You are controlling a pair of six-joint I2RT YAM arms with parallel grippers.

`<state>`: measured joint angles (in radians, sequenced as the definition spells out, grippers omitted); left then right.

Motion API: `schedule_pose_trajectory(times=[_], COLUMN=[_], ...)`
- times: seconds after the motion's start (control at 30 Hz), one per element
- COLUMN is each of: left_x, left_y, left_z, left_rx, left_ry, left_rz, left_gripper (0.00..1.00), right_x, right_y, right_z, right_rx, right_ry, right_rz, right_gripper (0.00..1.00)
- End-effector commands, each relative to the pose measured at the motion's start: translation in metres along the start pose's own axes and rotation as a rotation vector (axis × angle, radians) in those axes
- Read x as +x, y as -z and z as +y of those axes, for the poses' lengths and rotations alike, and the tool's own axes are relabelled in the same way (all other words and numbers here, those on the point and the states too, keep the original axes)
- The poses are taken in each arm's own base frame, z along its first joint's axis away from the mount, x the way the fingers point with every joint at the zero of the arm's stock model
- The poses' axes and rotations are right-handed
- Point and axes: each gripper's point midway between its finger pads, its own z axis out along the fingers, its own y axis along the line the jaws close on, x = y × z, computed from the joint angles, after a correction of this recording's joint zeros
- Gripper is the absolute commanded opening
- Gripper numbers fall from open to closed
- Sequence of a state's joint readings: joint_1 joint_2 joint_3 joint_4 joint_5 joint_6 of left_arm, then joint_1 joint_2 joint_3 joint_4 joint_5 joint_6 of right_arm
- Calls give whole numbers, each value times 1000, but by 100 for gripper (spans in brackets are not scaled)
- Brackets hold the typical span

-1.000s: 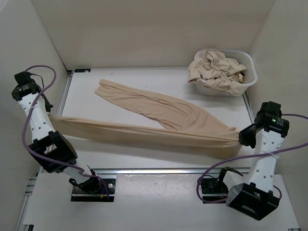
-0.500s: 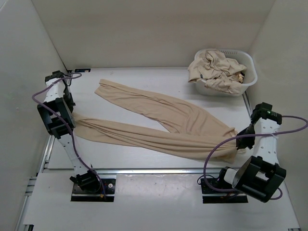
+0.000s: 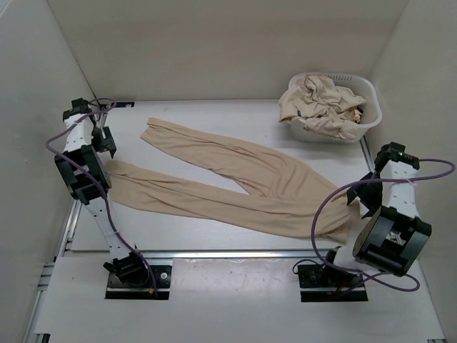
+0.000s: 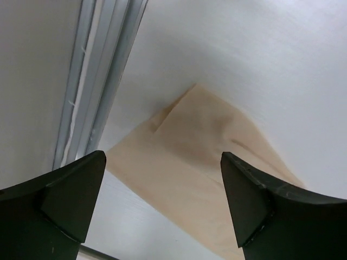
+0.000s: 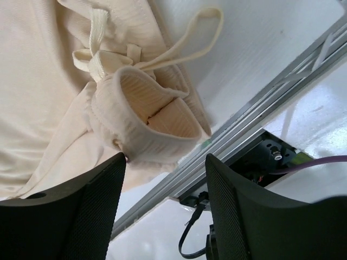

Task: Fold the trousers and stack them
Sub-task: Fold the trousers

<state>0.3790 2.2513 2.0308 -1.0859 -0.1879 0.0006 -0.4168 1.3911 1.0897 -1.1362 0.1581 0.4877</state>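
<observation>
Top external view shows the white table (image 3: 214, 114) with one pair of beige trousers (image 3: 235, 182) spread flat across it, two legs reaching left, waist at the right edge. More beige trousers (image 3: 318, 103) fill the white laundry basket (image 3: 371, 118) at the far right corner. The left gripper (image 4: 162, 189) hangs wide open and empty over a leg cuff (image 4: 200, 146). The right gripper (image 5: 165, 195) hangs open, holding nothing, above the bunched waistband (image 5: 143, 119) and its drawstring (image 5: 190, 38), beside the table's metal rail (image 5: 260, 114).
</observation>
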Motion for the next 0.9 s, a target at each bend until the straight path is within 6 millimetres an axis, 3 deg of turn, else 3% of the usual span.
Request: schedule_pose_trajectory(times=[0.0,0.17,0.27,0.43,0.5,0.6,0.67,0.73,0.8,0.83,0.87], left_x=[12,48,58,54,60,77,83,90,93,93,93], left_y=[15,-17,-40,-49,-55,-62,-69,-73,-74,-74,-74], left_z=[23,23,24,9,-3,-5,-7,-8,-8,-8,-7], left_rx=[34,52,42,76,83,84,84,85,85,85,76], left_ry=[65,74,77,59,34,28,26,24,22,22,21], left_rz=[-19,87,130,131,149,189,204,224,233,233,233], left_gripper=[97,83,87,92,92,88,80,57,33,14,14], right_x=[3,32,44,57,53,41,29,23,22,22,26], right_y=[22,8,-6,-13,-8,-5,-5,-10,-25,-31,-39], right_z=[-14,-26,-14,-5,-9,-4,7,15,9,7,3], right_rx=[8,32,-41,-73,-68,-106,-155,-176,-108,-76,-31], right_ry=[10,-6,-17,-65,-80,-113,-127,-149,-172,-196,-192], right_rz=[-71,-24,20,91,41,-43,-85,-84,-52,-38,7], right_gripper=[67,64,62,67,68,71,72,72,72,72,72])
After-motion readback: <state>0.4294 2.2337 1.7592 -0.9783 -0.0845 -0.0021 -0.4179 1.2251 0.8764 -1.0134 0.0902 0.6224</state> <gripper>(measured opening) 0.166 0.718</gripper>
